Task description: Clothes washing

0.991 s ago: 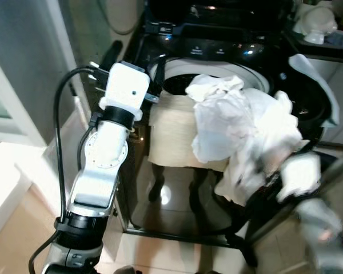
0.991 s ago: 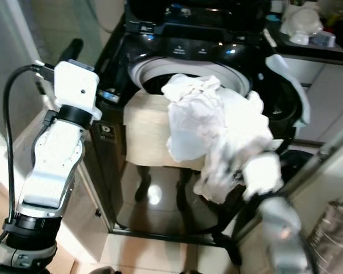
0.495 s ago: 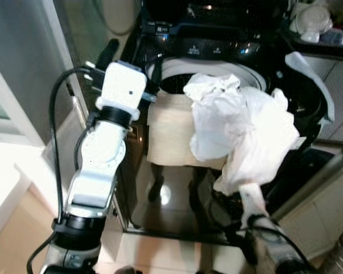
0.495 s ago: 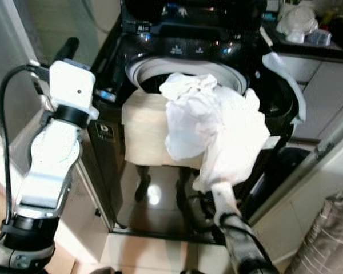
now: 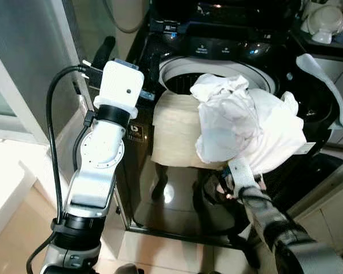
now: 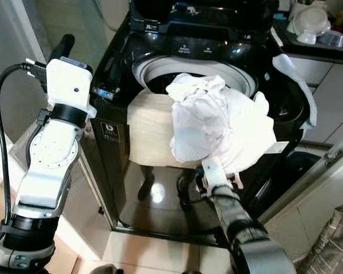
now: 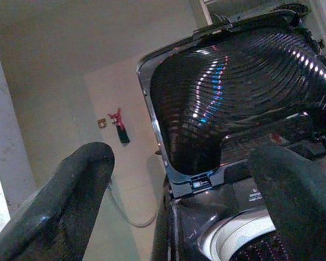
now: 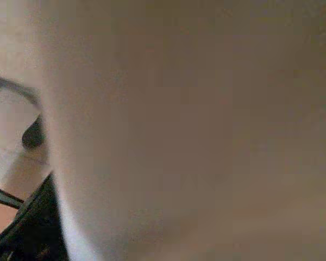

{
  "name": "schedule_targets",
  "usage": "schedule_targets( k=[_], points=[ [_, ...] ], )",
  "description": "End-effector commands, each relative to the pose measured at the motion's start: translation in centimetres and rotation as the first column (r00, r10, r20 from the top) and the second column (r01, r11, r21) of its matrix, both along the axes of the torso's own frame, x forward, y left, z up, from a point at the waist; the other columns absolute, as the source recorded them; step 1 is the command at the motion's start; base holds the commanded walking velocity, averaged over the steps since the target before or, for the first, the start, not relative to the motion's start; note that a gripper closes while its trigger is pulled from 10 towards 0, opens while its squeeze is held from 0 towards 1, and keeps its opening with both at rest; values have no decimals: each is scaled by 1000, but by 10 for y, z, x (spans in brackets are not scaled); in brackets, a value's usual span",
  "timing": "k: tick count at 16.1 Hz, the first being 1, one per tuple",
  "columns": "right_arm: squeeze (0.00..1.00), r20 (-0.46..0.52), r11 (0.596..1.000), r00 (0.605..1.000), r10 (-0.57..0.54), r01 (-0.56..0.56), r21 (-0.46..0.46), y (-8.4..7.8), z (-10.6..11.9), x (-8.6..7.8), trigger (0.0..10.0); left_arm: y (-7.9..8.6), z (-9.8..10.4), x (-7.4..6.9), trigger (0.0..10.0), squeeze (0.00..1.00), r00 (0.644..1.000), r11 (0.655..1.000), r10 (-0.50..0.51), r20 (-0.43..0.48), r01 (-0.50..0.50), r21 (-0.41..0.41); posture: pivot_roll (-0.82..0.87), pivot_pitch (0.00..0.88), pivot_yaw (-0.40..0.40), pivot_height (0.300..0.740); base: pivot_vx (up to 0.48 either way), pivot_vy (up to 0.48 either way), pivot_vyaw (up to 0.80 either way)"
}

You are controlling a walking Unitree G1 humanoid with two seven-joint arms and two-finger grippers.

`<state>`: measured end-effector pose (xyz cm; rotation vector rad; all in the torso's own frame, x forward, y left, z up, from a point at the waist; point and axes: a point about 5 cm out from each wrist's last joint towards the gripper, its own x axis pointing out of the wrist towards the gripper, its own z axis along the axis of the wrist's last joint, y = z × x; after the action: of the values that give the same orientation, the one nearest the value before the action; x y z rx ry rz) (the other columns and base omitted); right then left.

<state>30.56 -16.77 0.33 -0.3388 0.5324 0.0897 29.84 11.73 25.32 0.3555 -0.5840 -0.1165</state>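
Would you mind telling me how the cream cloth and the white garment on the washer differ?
The cream cloth hangs flat and smooth over the washer's front rim, while the white garment is bunched and crumpled. The garment lies partly on top of the cloth, which sits underneath. The right gripper reaches up under the garment; the cloth is untouched. Both are pale fabric draped at the drum opening, not yet inside.

So the black washing machine (image 5: 217,48) carries it all, lid up. A cream towel (image 5: 174,128) hangs over its front rim, with bunched white clothes (image 5: 240,123) on top.
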Motion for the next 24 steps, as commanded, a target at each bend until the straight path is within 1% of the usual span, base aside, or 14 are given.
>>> schedule_targets(
  k=[1, 3, 5, 6, 8, 11, 13, 17, 19, 20, 21, 22, 23, 24],
  points=[
    [0, 32, 1000, 999, -8, 8, -18, 0, 11, 11, 10000, 0, 4, 0, 10000, 0, 1000, 1000, 12, 16, -12, 0, 129, 36, -31, 740, 0, 0, 0],
    [0, 55, 1000, 998, -30, 30, -3, 5, 28, 27, 10000, -2, 4, 0, 10000, 0, 1000, 1000, 7, 17, -7, 0, 136, 33, -31, 740, 0, 0, 0],
    [0, 120, 999, 992, -46, 43, 27, 9, 50, 44, 10000, -2, 5, 0, 10000, 0, 1000, 1000, 7, 18, -7, 2, 136, 33, -31, 740, 0, 0, 0],
    [0, 195, 997, 979, -57, 46, 60, 13, 76, 61, 10000, -2, 5, 0, 10000, 0, 1000, 1000, 9, 20, -9, 2, 140, 31, -33, 740, 0, 0, 0],
    [0, 357, 993, 931, -69, 28, 118, 19, 133, 90, 10000, -1, 5, 0, 10000, 0, 1000, 1000, 15, 21, -15, 1, 140, 27, -42, 740, 0, 0, 0],
    [0, 525, 988, 850, -42, -41, 146, 30, 200, 111, 10000, -1, 5, 0, 10000, 0, 999, 1000, 23, 26, -23, -5, 136, 24, -51, 740, 0, 0, 0],
    [0, 623, 984, 782, -15, -99, 147, 41, 241, 118, 10000, -1, 5, 1, 10000, 0, 999, 1000, 27, 29, -27, -11, 135, 23, -59, 740, 0, 0, 0],
    [0, 747, 971, 663, 37, -201, 131, 59, 303, 120, 10000, -1, 5, 0, 10000, 0, 999, 999, 37, 32, -36, -18, 144, 22, -73, 740, 0, 0, 0],
    [0, 781, 975, 618, 86, -213, 61, 67, 319, 118, 10000, -1, 5, 0, 10000, 0, 999, 999, 38, 31, -37, -20, 142, 22, -72, 740, 0, 0, 0],
    [0, 794, 987, 600, 99, -161, -2, 66, 322, 118, 10000, -2, 5, 0, 10000, 0, 999, 999, 36, 32, -35, -19, 139, 19, -69, 740, 0, 0, 0],
    [0, 787, 991, 606, 116, -128, -48, 65, 318, 119, 10000, -2, 5, 1, 10000, 0, 999, 999, 35, 32, -34, -19, 139, 18, -70, 740, 0, 0, 0],
    [0, 739, 994, 664, 111, -81, -76, 58, 298, 121, 10000, -3, 5, 1, 10000, 0, 999, 999, 34, 32, -34, -19, 144, 17, -75, 740, 0, 0, 0],
    [0, 704, 996, 705, 85, -73, -47, 54, 284, 121, 10000, -3, 5, 1, 10000, 0, 999, 999, 36, 33, -35, -19, 144, 17, -75, 740, 0, 0, 0],
    [0, 682, 997, 729, 60, -83, 2, 52, 272, 121, 10000, -2, 5, 0, 10000, 0, 999, 999, 42, 33, -41, -20, 155, 23, -80, 740, 0, 0, 0]
  ],
)
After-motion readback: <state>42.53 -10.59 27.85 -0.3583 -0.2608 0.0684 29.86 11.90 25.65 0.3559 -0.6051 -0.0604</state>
